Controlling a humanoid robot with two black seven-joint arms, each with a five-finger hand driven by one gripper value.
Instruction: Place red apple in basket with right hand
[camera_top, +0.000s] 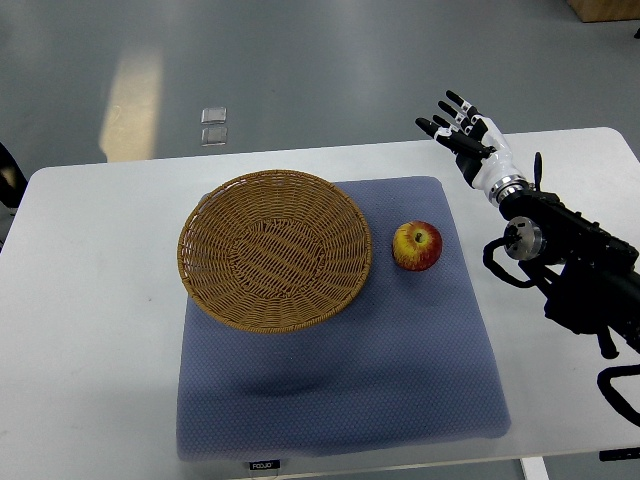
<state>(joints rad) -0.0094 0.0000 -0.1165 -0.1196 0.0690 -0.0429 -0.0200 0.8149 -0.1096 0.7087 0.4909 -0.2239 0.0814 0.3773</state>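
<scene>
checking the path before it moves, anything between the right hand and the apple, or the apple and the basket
Nothing visible. The right hand hangs open above the table's far edge, with only bare mat between it and the apple. The basket sits just left of the apple, empty.

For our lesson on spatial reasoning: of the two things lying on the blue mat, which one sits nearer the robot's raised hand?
The red apple. It lies on the mat's right side, toward the open right hand; the wicker basket sits farther left.

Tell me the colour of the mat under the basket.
Blue-grey mat, finely dotted; the top view shows it.
</scene>
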